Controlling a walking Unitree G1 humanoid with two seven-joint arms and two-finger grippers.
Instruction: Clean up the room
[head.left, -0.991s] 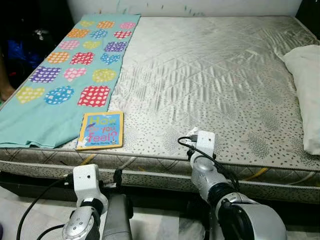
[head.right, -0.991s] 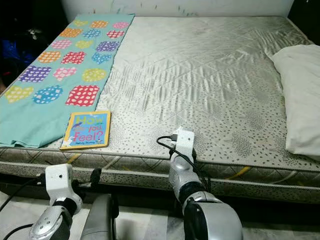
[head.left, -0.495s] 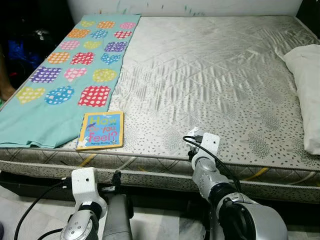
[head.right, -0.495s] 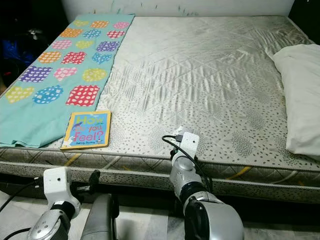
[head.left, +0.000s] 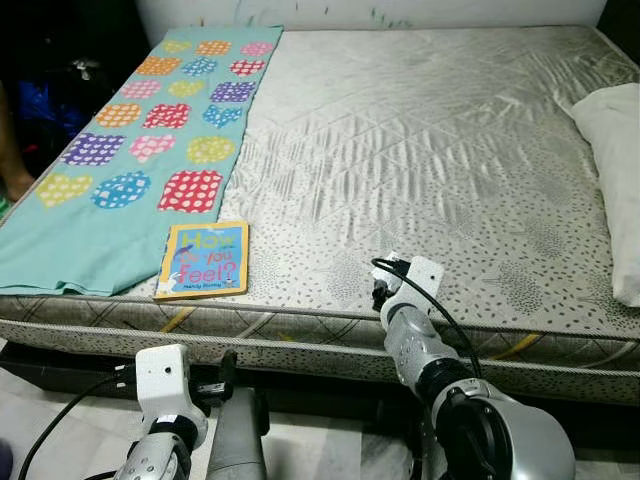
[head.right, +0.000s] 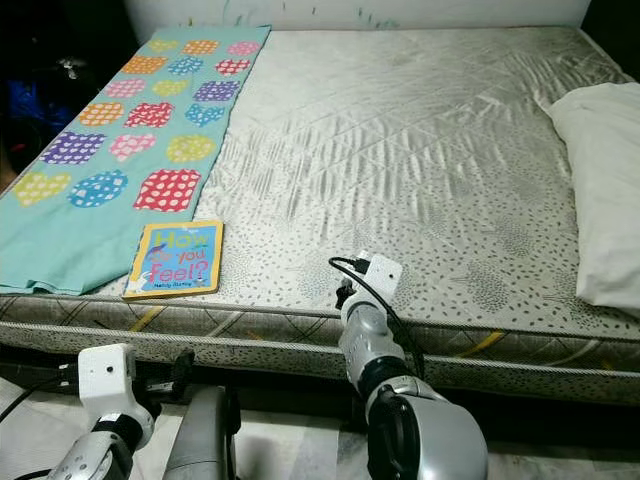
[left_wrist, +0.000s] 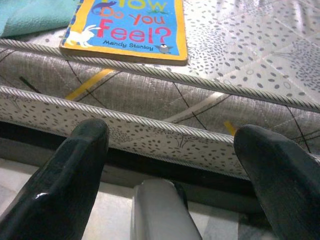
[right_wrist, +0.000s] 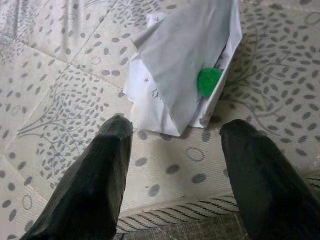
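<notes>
The tidying looks barely begun, judging by what lies loose on the mattress (head.left: 420, 150). A picture book (head.left: 203, 260) rests flat close to the mattress's front edge, just beside the near end of the turquoise blanket (head.left: 120, 150) that runs along the left side. Further along that front edge a small folded white paper packet (right_wrist: 185, 65), with something green tucked in it, lies on the quilted top; it may be a tissue or a wrapper, the view is too close to be sure. The right gripper (right_wrist: 175, 175) hovers over the front edge with its jaws spread wide, the packet just ahead of the fingertips and not yet touched. The left gripper (left_wrist: 175, 165) hangs higher, in front of the mattress's side wall and short of the book, its jaws likewise apart and holding nothing. A white pillow (head.left: 615, 150) sits at the right edge. So nothing appears collected so far: the packet seems the thing in hand, and the book and perhaps the blanket remain to be dealt with afterwards.
</notes>
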